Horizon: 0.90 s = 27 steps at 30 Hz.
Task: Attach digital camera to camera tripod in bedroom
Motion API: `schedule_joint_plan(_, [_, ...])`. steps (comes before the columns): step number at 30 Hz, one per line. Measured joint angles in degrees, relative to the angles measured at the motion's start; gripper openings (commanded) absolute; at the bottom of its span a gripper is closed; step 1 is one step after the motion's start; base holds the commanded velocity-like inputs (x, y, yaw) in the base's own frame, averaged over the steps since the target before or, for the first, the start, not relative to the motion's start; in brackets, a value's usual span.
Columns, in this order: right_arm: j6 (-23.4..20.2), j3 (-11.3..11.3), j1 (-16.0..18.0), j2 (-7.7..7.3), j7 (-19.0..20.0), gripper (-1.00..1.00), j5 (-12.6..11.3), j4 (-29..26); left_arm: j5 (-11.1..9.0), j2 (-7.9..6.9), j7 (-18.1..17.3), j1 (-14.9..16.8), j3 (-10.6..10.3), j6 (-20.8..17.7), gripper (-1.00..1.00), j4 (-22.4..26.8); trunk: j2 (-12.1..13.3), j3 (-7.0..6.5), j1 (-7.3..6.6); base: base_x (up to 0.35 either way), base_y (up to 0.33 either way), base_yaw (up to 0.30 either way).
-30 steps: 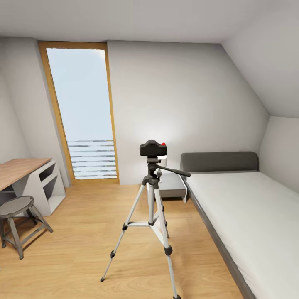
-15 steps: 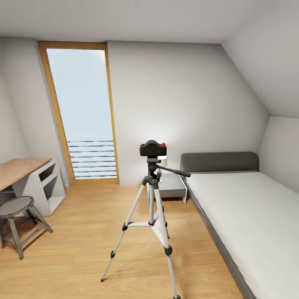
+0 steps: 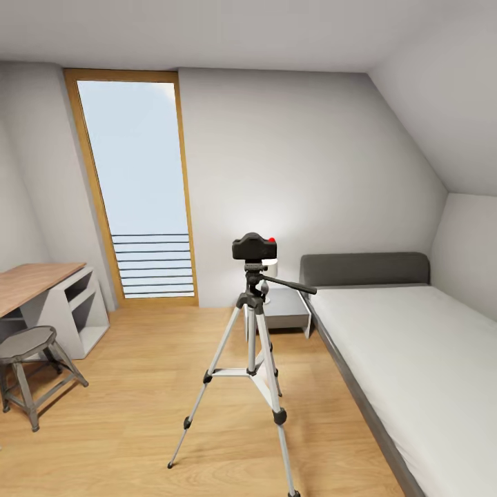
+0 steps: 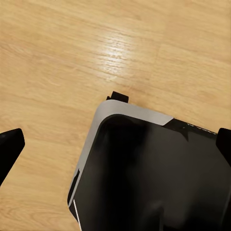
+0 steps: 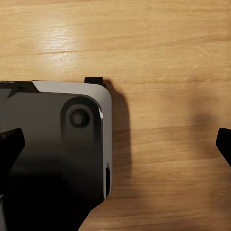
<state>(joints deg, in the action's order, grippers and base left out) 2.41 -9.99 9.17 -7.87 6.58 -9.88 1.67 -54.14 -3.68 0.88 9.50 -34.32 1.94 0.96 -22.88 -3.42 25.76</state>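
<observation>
The digital camera (image 3: 254, 246), black with a red button on top, sits on the head of the camera tripod (image 3: 252, 345). The tripod stands on the wood floor in the middle of the bedroom, legs spread, its pan handle pointing right toward the bed. In the left wrist view my left gripper (image 4: 115, 144) is open and holds nothing; its black fingertips (image 4: 9, 147) are far apart over the floor and my own dark base (image 4: 154, 173). My right gripper (image 5: 115, 144) is also open and holds nothing above the floor beside the base (image 5: 53, 144).
A low grey bed (image 3: 414, 359) runs along the right. A grey nightstand (image 3: 286, 309) stands behind the tripod. A wooden desk (image 3: 34, 283) and a metal stool (image 3: 27, 345) stand at the left. A tall wood-framed window (image 3: 138, 186) is in the far wall.
The railing outside the window now shows as sharp thin bars instead of blurred bands. Camera, tripod and view have not moved.
</observation>
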Motion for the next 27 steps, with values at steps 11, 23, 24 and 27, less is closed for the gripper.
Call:
schedule_joint_plan(11, [-0.02,-0.08,0.0,0.14,0.0,1.0,0.1,0.0,0.0,0.0,0.0,0.0,0.0,0.0,1.0,0.03,0.0,0.0,0.0,0.0,0.0,0.0])
schedule_joint_plan(23, [-0.02,-0.09,0.0,0.28,0.0,1.0,0.12,0.0,0.0,0.0,0.0,0.0,0.0,0.0,1.0,0.01,0.0,0.0,0.0,0.0,0.0,0.0])
schedule_joint_plan(24, [-0.02,-0.09,0.0,0.29,0.0,1.0,0.12,0.0,0.0,0.0,0.0,0.0,0.0,0.0,1.0,0.02,0.0,0.0,0.0,0.0,0.0,0.0])
schedule_joint_plan(27, [0.02,-0.09,0.0,0.3,0.0,1.0,0.1,0.0,0.0,0.0,0.0,0.0,0.0,-0.02,1.0,0.03,0.0,0.0,0.0,0.0,0.0,0.0])
